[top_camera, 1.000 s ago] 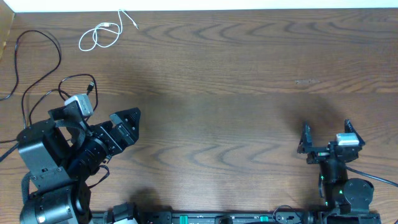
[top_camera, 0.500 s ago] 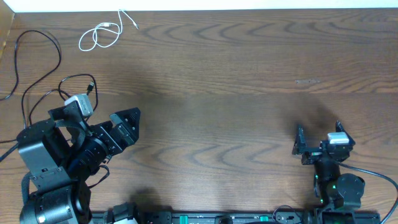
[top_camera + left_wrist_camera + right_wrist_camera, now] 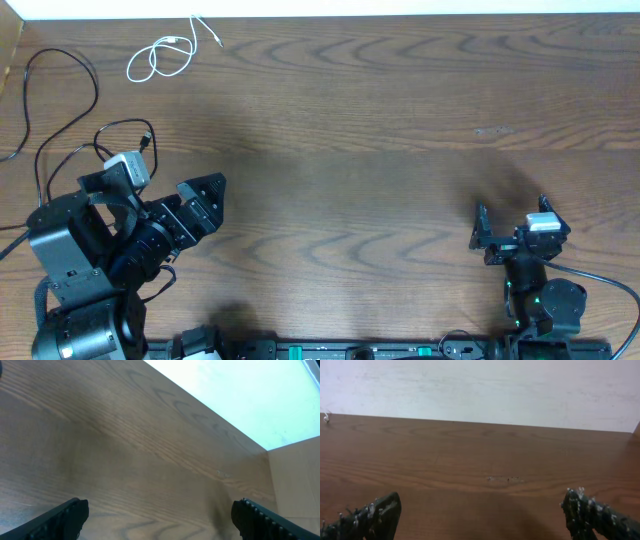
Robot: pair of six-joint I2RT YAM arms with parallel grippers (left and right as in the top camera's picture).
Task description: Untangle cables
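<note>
Table (image 3: 380, 120): dark wood grain, fills the overhead view. Left arm (image 3: 90, 260) sits at the table's near-left corner and is the bulkiest thing on it. Its left gripper (image 3: 212, 200) points toward the table's middle, fingers spread wide with nothing between them. The left wrist view agrees: both fingertips sit at the frame's bottom corners with bare wood between. Right arm (image 3: 545, 300) is smaller in frame, at the table's near edge toward the right. Its right gripper (image 3: 512, 218) faces the table's far edge, jaws fully apart and empty, and the right wrist view also shows only wood between the tips. All three cables lie on the table's left side, neither gripper touching any. The long black cable (image 3: 70, 55) arcs near the table's left edge, then runs back toward the near edge and goes under the left arm. The second black cable (image 3: 125, 123) is a shorter loop just inside it, plug end beside the left arm's wrist camera. I can't tell whether the two blacks cross, since the arm hides that stretch. The white cable (image 3: 160, 58) is a small loose coil near the table's far edge, one tail pointing right, well apart from both blacks. A faint scuff (image 3: 492, 131) marks the table's right half.
</note>
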